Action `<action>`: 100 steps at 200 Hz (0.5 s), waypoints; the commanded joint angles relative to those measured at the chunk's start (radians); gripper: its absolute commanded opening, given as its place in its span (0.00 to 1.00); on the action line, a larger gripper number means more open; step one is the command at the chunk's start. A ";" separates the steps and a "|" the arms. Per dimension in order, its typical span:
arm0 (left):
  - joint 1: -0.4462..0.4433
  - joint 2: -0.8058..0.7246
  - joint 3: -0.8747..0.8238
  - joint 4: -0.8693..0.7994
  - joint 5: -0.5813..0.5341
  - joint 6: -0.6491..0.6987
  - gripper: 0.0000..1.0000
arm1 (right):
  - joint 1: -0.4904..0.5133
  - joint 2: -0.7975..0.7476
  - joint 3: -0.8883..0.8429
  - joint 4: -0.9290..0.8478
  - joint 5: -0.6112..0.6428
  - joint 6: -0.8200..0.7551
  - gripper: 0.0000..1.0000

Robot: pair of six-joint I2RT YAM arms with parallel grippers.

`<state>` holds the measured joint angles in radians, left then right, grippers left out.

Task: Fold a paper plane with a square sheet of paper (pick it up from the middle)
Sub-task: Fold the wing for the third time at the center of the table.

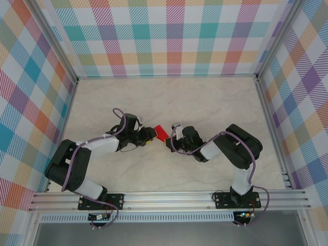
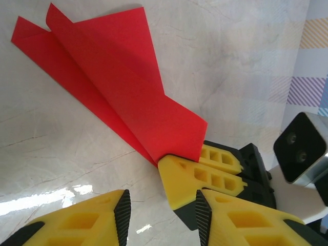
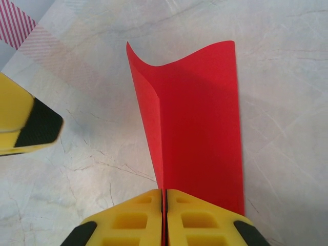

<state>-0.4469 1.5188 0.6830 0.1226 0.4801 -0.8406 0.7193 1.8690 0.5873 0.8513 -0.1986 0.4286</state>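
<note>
The red paper [image 1: 161,131] is folded along a centre crease into a long shape with two flaps, and it hangs just above the table. My right gripper [image 3: 164,196] is shut on the crease at the paper's near end [image 3: 200,128]; the flaps spread away from the jaws. In the left wrist view the right gripper's yellow fingers [image 2: 205,174] pinch the paper's lower corner [image 2: 118,77]. My left gripper [image 2: 163,207] is open, its jaws apart over bare table with nothing between them, just short of the right gripper. From above, the left gripper [image 1: 150,136] and right gripper [image 1: 169,141] meet mid-table.
The marble-patterned table [image 1: 205,102] is walled by checked panels [image 1: 164,36] at the back and both sides. An aluminium rail [image 1: 169,197] runs along the near edge and holds both arm bases. One left fingertip [image 3: 31,125] shows at the left of the right wrist view.
</note>
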 commanded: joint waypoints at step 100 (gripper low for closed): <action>-0.010 0.031 0.028 0.042 -0.012 0.039 0.38 | -0.012 -0.013 0.130 -0.214 -0.177 0.127 0.06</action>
<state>-0.4511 1.5372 0.6853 0.1421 0.4782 -0.8249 0.7128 1.8652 0.6960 0.6670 -0.3309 0.5175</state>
